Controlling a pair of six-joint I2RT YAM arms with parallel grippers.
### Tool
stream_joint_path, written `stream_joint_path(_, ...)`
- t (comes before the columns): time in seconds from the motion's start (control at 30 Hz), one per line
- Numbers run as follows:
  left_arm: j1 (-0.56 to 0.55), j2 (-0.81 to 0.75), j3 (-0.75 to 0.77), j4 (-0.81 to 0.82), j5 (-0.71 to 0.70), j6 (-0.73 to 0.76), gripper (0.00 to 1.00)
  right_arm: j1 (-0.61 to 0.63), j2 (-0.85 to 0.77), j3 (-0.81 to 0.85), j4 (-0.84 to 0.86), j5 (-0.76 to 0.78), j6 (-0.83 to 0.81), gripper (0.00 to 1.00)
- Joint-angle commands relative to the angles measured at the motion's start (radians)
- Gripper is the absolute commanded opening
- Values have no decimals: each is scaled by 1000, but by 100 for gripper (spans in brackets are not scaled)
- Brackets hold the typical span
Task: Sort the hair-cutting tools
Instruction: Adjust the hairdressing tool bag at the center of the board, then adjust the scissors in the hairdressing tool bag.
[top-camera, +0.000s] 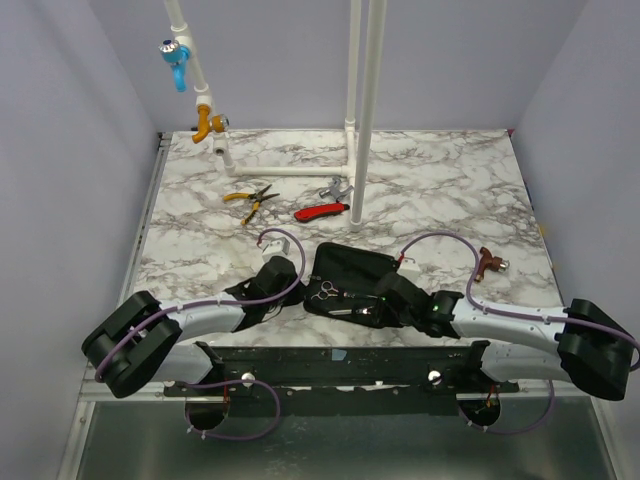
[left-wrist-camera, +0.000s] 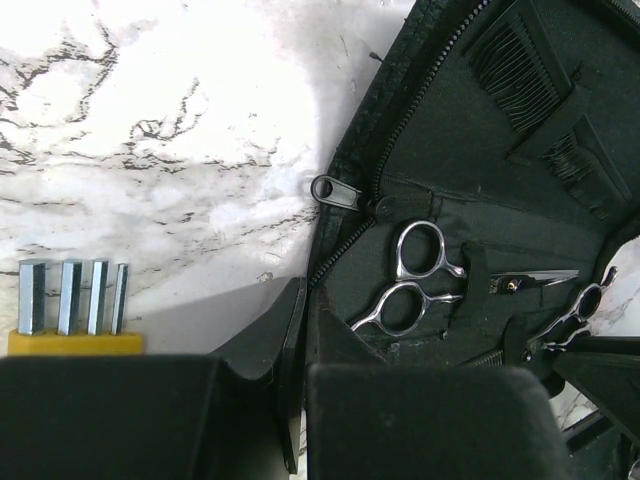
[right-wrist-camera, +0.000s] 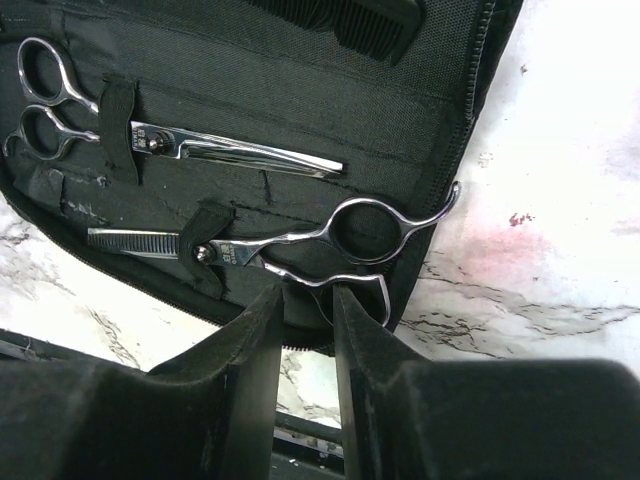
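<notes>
Near the middle of the counter's near edge we see a black zip case lying open. Strapped inside are plain scissors and thinning shears, and a black comb sits in a pocket. Both arms lie low, reaching inward. The right gripper has its jaws narrowly parted at the shears' handle loop. The left gripper meets the case's zipped rim, and we cannot tell its grip.
</notes>
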Motion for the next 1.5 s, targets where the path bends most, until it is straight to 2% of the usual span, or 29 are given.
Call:
stream_joint_path(0.0,-40,15,-40,-58,35,-31,0,7,35,-17,84,-49,46,27)
stream_joint_path(0.4,-73,2,-55,-52,9,-53,0,7,122,-36,186,-82,68,9)
stream_joint_path(0.7,-96,-12,-68,-50,-10,-77,0,7,190,-35,254,-118,72,1)
stream_joint_path(1.47,-130,11,-58,-17,-20,-110,0,45,326,34,332,-173,15,1)
